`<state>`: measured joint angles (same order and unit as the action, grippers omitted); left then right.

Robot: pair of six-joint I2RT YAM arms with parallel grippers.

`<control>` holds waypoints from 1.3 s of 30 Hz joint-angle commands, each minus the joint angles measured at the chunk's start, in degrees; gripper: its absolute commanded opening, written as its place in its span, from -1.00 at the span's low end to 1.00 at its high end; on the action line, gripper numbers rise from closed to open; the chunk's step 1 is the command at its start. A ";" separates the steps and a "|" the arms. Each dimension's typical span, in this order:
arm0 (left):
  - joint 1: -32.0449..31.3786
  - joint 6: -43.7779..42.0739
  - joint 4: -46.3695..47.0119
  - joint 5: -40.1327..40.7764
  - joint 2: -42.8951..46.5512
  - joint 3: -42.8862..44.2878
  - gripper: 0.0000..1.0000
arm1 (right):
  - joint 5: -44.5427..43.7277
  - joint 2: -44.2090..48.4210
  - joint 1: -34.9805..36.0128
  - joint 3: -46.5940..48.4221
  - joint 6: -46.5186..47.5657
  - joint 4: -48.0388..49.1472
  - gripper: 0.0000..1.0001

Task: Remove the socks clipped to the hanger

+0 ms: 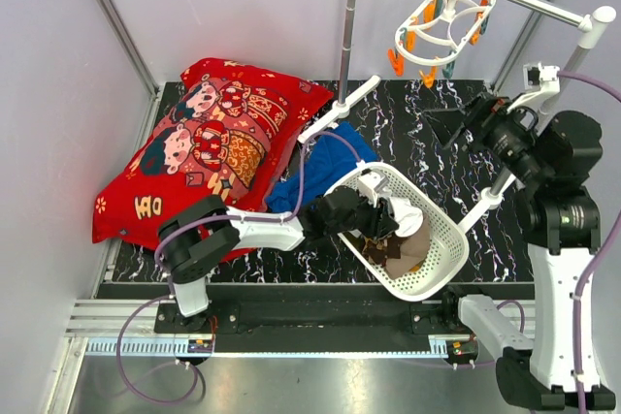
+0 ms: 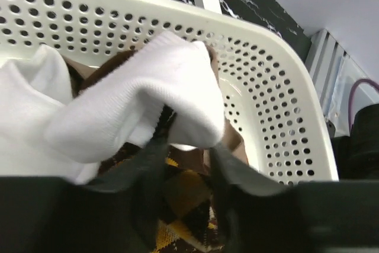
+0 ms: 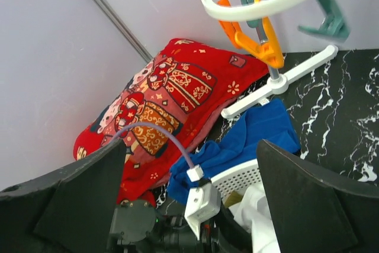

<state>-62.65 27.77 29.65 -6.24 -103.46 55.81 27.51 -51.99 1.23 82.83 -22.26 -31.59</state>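
**Left wrist view** — the left tool sits inside the basket. A white sock is heaped over its fingertips, and a brown checked sock lies beneath. The two fingers stand apart along the length you can see. Their tips are buried in the white fold, so you cannot tell whether they pinch it or merely lie under it.

**Right wrist view** — the right tool hangs spread wide and empty, near the hanger and below it. The orange peg and teal peg carry nothing. No sock shows on the ring in either view, so the work looks near its end.

The step in hand is judged to be the drop. Spread the left fingers fully, then lift straight up, clear of the perforated wall. A knit fold could catch on a fingertip and ride out with it. Hold the right tool well apart from the basket.
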 commanded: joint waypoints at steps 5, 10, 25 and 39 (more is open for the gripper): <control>-0.28 -3.95 -6.52 4.31 16.87 2.46 0.43 | -5.88 2.94 0.26 3.30 -3.14 -12.08 1.00; -0.36 -3.69 -14.43 2.20 26.88 -0.79 0.98 | -8.26 5.31 0.35 4.19 -1.20 -16.65 0.99; -0.36 -9.31 -36.85 20.90 66.79 -5.62 0.98 | -0.98 20.15 0.26 -10.04 -9.64 -11.83 0.99; -0.36 -14.85 -41.34 26.98 70.24 -4.83 0.98 | 5.01 25.44 0.35 -20.16 -13.42 -2.95 0.99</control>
<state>-62.81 15.11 -12.47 18.92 -32.86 49.84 28.95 -27.16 1.23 63.61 -33.76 -40.66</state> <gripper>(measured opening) 0.985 0.994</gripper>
